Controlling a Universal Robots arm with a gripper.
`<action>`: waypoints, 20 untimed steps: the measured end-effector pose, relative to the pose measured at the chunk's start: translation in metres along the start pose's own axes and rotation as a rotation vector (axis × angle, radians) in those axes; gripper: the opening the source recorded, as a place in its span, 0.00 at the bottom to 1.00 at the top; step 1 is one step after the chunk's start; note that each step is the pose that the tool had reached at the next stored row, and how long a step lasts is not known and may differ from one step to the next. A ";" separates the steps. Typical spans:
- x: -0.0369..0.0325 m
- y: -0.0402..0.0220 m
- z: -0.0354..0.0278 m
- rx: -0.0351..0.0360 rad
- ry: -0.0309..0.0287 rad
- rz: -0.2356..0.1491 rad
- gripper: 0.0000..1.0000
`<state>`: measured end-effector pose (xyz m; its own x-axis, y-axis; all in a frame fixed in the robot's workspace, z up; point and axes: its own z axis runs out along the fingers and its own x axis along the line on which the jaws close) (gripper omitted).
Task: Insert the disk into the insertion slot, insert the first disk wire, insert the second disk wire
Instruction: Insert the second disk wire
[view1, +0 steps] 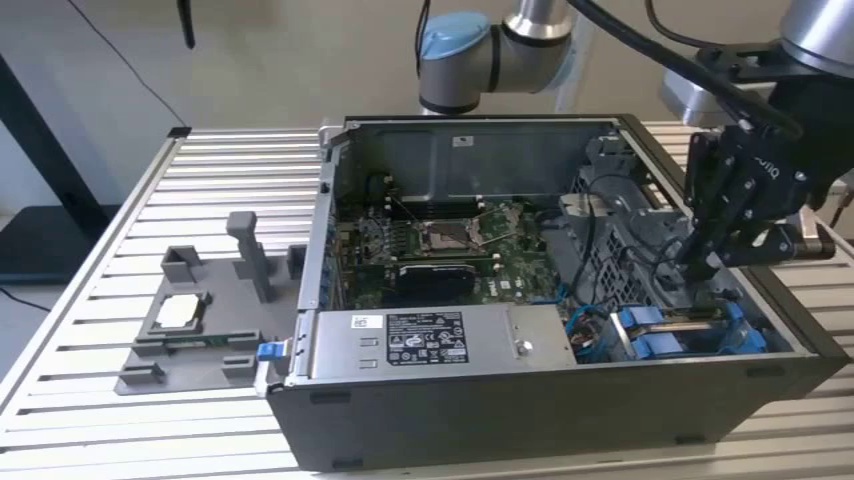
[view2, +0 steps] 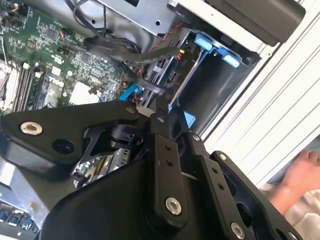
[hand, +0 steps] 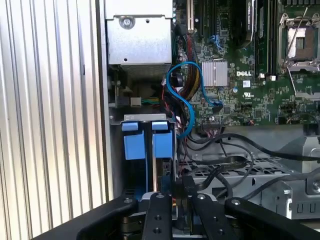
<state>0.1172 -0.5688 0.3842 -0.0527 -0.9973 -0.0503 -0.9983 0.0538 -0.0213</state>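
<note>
Gripper at right of frame, lowered beside seated disk (blue carrier); finger state unclear, possibly pinching a black cable.

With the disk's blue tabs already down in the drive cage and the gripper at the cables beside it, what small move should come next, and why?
Probably a short, slow push of the gripper toward the disk. The disk sits in the insertion slot, and the gripper's tips are at a black connector beside its edge; whether that connector is seated cannot be told.
</note>
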 end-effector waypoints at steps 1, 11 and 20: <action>-0.0004 0.0024 0.0016 0.0044 -0.0002 0.000 0.24; -0.0062 0.0059 0.0110 0.0342 -0.0024 -0.022 0.22; -0.0062 0.0061 0.0110 0.0350 -0.0024 -0.024 0.15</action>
<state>0.1117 -0.5617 0.3735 -0.0290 -0.9982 -0.0518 -0.9978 0.0320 -0.0574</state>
